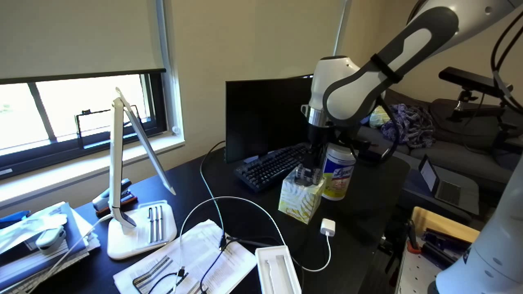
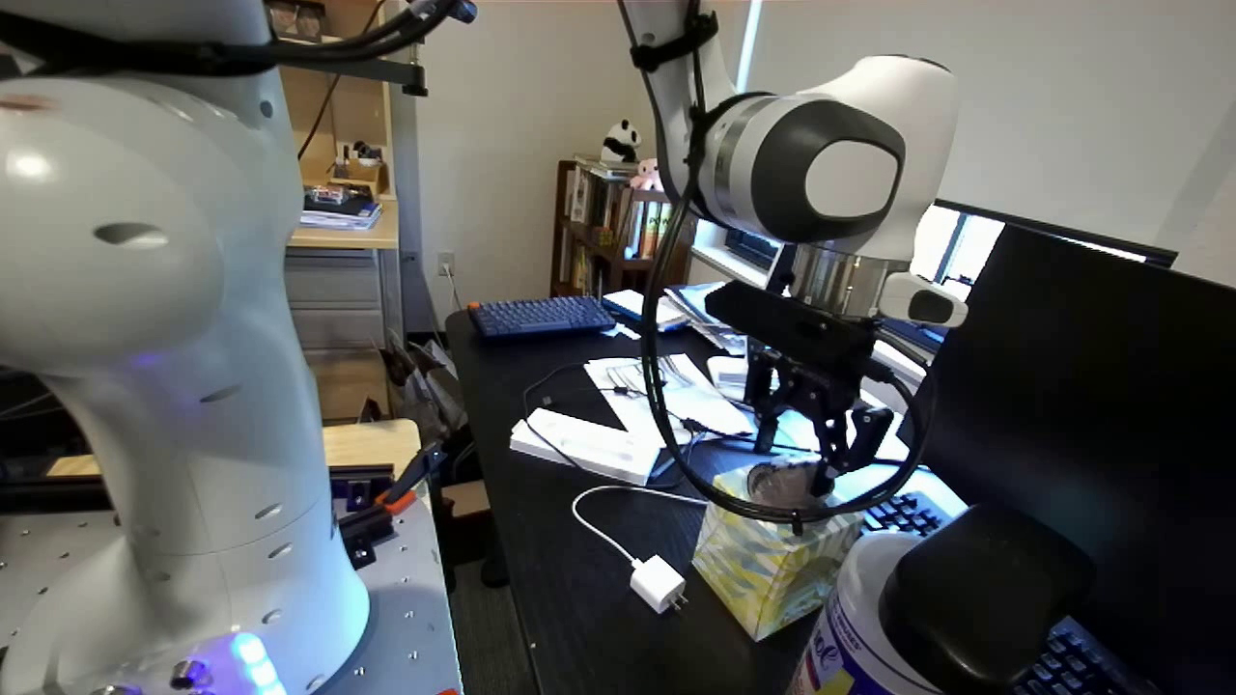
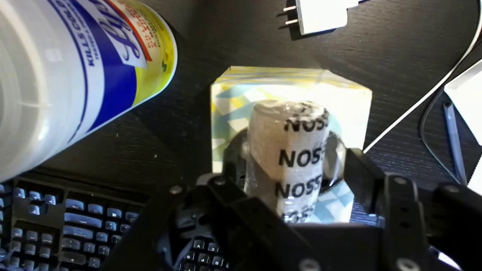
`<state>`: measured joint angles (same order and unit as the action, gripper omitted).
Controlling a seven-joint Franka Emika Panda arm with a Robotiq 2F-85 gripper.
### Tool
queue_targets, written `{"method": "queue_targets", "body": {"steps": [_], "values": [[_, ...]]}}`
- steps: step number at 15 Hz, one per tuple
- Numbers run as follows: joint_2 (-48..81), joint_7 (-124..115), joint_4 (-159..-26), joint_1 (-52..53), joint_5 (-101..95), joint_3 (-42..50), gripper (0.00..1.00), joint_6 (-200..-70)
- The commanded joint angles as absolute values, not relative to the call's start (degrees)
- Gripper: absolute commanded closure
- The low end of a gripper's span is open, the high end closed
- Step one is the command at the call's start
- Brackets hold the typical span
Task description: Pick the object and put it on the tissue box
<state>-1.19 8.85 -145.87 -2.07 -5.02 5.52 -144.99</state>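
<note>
The tissue box (image 1: 300, 200) stands on the dark desk in both exterior views (image 2: 748, 555), pale with a yellow-green leaf pattern. The wrist view shows its top (image 3: 226, 116). A short greyish-white roll with black "NOSS" lettering (image 3: 288, 150) lies over the box's opening. It also shows in both exterior views (image 1: 306, 176) (image 2: 784, 485). My gripper (image 3: 294, 161) is open just above the box in both exterior views (image 1: 314, 164) (image 2: 797, 461). Its fingers stand on either side of the roll, with a gap at one side. Whether the other finger touches it is unclear. The roll hides most of the opening.
A Lysol canister (image 1: 338, 173) stands close beside the box, also large in the wrist view (image 3: 113, 60). A keyboard (image 1: 271, 165) and monitor (image 1: 265, 118) are behind. A white charger (image 2: 658, 583) with its cable, a white tray (image 1: 278, 269), papers and a lamp (image 1: 116, 163) share the desk.
</note>
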Motion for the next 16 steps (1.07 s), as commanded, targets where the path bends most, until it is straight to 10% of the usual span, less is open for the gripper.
{"method": "queue_targets", "body": {"steps": [1,16], "values": [[-2.2,9.6,-146.6,-2.9,-5.5,5.1,0.01,-145.2],[-16.8,7.4,-137.7,2.7,5.2,0.7,0.0,-135.9]]}}
